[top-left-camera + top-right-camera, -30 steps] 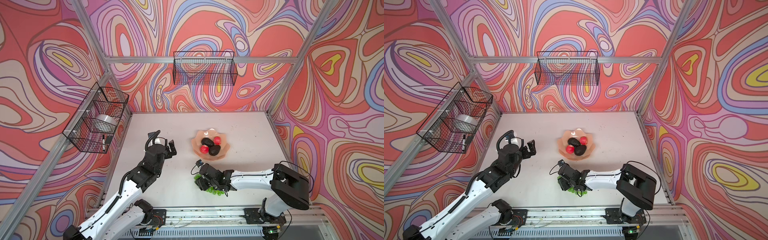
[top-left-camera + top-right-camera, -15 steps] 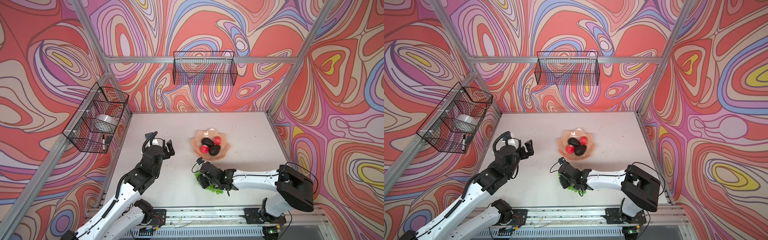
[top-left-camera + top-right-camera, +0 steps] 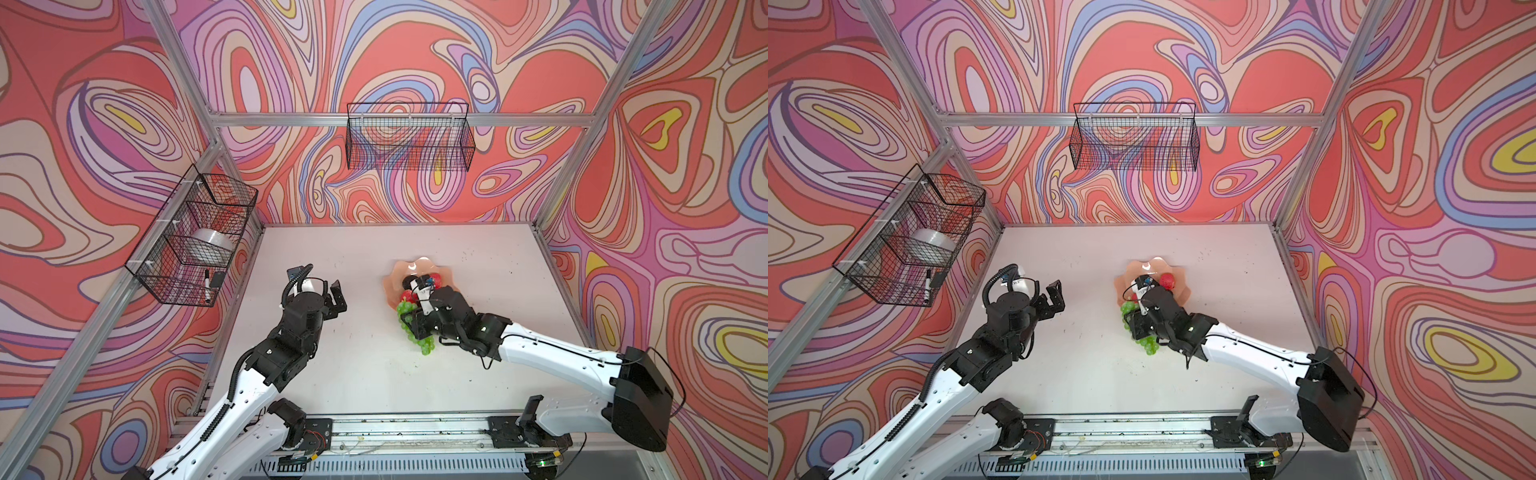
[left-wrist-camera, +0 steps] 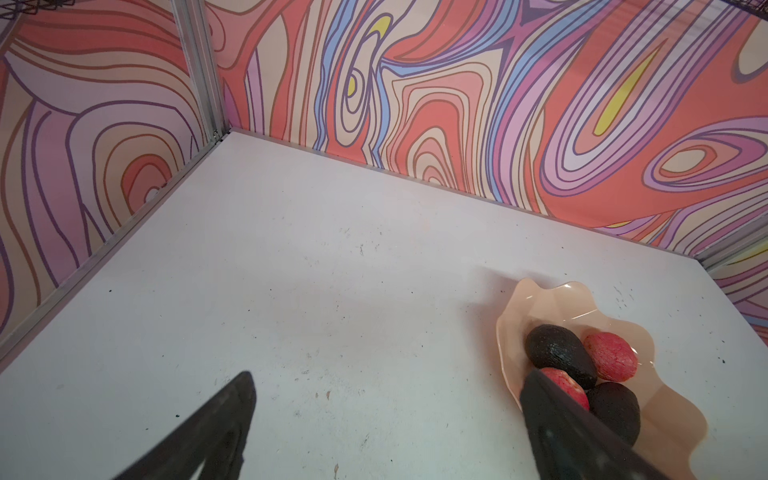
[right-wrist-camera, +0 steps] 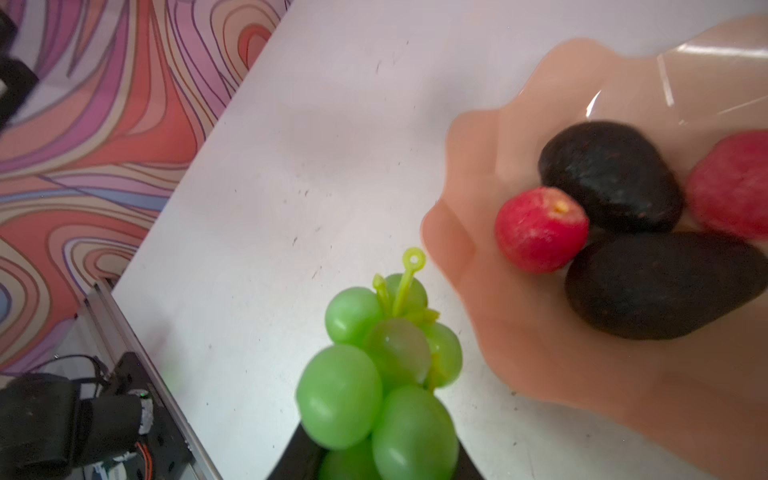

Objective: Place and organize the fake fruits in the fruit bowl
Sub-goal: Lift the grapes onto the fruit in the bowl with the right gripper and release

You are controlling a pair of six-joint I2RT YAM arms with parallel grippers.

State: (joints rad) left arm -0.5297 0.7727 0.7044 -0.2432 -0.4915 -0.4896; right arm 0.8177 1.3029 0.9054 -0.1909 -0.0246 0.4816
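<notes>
My R arm reaches low over the counter (image 3: pixel 374 374), right gripper (image 3: pixel 412 327) clamped tight on the green grape bunch (image 3: pixel 425 346), just beside the fruit bowl (image 3: pixel 415 263) near rim. Two apples (image 5: pixel 540 228) and two avocados (image 5: pixel 611 174) lie inside. L arm is bent and raised, left gripper (image 3: pixel 337 300) fully spread, holding nothing.

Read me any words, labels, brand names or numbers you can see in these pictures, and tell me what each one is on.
No text can be read anywhere in these views.
The marker in the side wire basket: any print on it is too small to read.
The grapes and the fruit bowl: no print shows on them.
</notes>
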